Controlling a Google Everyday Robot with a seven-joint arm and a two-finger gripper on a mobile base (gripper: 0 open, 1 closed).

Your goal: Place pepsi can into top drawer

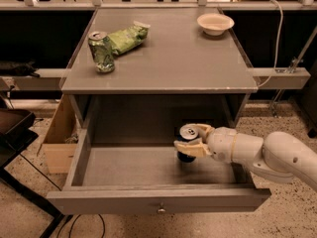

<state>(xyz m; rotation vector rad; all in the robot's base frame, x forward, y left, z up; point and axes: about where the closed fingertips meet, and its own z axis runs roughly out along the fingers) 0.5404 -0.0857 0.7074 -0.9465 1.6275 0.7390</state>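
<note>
The top drawer (pixel 158 200) is pulled wide open below the grey cabinet top, its round knob at the front. My gripper (pixel 192 139) reaches in from the right and is shut on the pepsi can (pixel 187 142), a dark blue can with a silver top. The can stands upright inside the drawer, right of its middle, with its base at or just above the drawer floor. The white arm (pixel 267 155) crosses over the drawer's right side.
On the cabinet top (pixel 163 58) stand a green can (pixel 101 51), a green snack bag (pixel 126 36) and a white bowl (pixel 215 22). A cardboard box (pixel 59 138) sits left of the cabinet. A dark stand (pixel 15 133) is at far left.
</note>
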